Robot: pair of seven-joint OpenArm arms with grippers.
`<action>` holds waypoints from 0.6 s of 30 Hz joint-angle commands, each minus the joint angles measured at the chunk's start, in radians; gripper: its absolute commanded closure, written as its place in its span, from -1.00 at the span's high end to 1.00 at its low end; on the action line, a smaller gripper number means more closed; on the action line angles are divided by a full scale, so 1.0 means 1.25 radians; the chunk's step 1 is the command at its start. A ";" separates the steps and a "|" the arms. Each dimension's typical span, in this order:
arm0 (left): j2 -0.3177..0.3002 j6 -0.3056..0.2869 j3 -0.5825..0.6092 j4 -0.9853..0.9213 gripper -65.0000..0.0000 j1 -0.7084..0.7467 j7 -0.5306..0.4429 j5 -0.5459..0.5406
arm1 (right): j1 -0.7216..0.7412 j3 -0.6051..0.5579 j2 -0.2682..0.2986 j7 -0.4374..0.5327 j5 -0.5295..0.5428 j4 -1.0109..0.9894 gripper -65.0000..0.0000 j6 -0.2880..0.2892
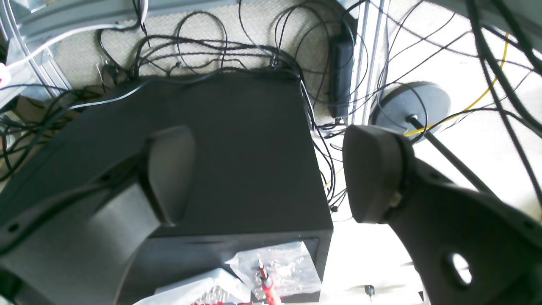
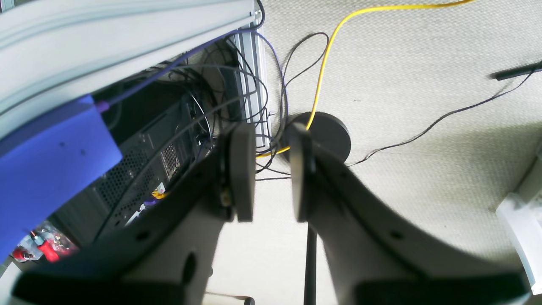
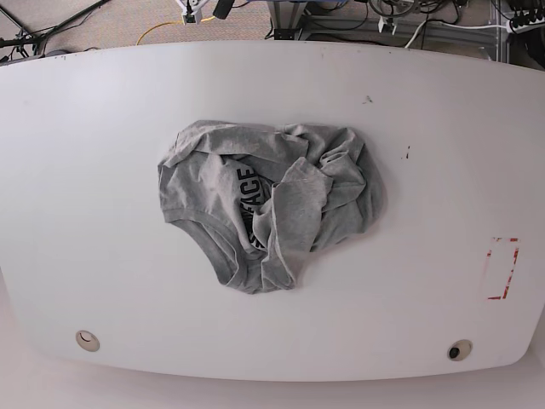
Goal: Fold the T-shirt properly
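The left gripper hangs off the table with its two dark fingers spread wide apart and nothing between them. Through that gap the left wrist view shows a black box-shaped case on the floor, a tangle of black cables on pale carpet beyond it, and a clear plastic bag with a red-handled tool lying at the case's near edge. To the right stands a round dark stand base with a yellow cable running past it.

The right gripper is also empty: its flat pads face each other with only a narrow gap between them, nearly together but not touching. Beyond them lies a round black stand base on the carpet, and a yellow cable curves down to it. On the left is a blue box, with a perforated computer case and aluminium framing nearby.

Neither arm appears in the base view. There the T-shirt lies crumpled in a heap at about the middle of the white table, light grey, with the black letters "FACE" partly showing among the folds. A red rectangular marking sits near the table's right edge, well apart from the cloth.
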 commanded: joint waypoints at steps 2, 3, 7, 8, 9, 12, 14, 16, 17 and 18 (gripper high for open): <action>-0.003 0.005 0.000 0.027 0.56 0.026 -0.008 0.001 | 0.018 -0.002 0.001 0.004 0.001 0.003 -0.60 0.009; -0.003 0.005 0.002 0.027 0.56 0.025 -0.006 0.001 | 0.029 -0.001 0.001 0.004 0.001 0.002 -0.60 0.008; -0.003 0.005 0.002 0.027 0.56 0.025 -0.006 0.001 | 0.034 -0.001 0.001 0.004 0.001 0.000 -0.60 0.008; -0.003 0.005 0.002 0.027 0.56 0.025 -0.006 0.001 | 0.034 -0.001 0.001 0.004 0.001 0.000 -0.60 0.008; -0.003 0.005 0.002 0.027 0.56 0.025 -0.006 0.001 | 0.035 -0.001 0.001 0.004 0.001 0.000 -0.60 0.008; -0.003 0.005 0.002 0.027 0.56 0.025 -0.006 0.001 | 0.037 -0.001 0.001 0.004 0.001 0.000 -0.60 0.008; -0.003 0.005 0.002 0.028 0.56 0.025 -0.006 0.001 | 0.037 -0.001 0.001 0.004 0.001 0.000 -0.60 0.008; -0.003 0.005 0.002 0.031 0.56 0.025 -0.009 0.001 | 0.037 -0.001 0.001 0.004 0.001 0.000 -0.60 0.008; -0.003 0.005 0.002 0.032 0.56 0.025 -0.011 0.000 | 0.035 -0.001 0.001 0.005 0.001 0.002 -0.60 0.008; -0.003 0.005 0.002 0.033 0.56 0.025 -0.012 0.000 | 0.035 -0.001 0.001 0.005 0.001 0.002 -0.60 0.008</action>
